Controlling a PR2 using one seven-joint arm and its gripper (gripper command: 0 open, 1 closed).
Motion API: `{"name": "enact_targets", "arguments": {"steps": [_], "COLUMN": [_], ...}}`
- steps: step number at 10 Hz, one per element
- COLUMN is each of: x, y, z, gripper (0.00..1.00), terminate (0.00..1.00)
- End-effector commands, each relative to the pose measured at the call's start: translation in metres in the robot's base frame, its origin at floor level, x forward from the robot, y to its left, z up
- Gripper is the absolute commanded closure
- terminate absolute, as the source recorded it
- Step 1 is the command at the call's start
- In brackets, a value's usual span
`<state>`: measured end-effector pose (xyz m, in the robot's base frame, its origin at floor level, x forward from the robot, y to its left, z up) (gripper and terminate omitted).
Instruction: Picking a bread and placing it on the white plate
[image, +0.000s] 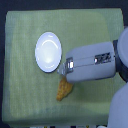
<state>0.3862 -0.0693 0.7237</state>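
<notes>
Pincer (63, 74) over bread (64, 90), near white plate (48, 52)

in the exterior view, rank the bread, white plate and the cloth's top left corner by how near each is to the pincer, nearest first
1. The bread: right at the pincer, just below its tip.
2. The white plate: up and to the exterior view's left, its rim close to the tip.
3. The green cloth's top left corner: farthest, up at the table's corner.

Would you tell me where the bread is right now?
In the exterior view, the bread lies on the green cloth, below-right of the white plate, partly under the gripper.
</notes>
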Motion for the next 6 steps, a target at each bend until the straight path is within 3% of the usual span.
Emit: {"name": "enact_targets", "arguments": {"steps": [1,2,3,6], "x": [-0.001,-0.003,-0.008,-0.009], "y": [0.004,0.002,0.001,-0.003], "z": [-0.011,-0.008,-0.003,0.001], "gripper": [0.00,0.00,1.00,1.00], "terminate": [0.00,0.00,0.00,0.00]}}
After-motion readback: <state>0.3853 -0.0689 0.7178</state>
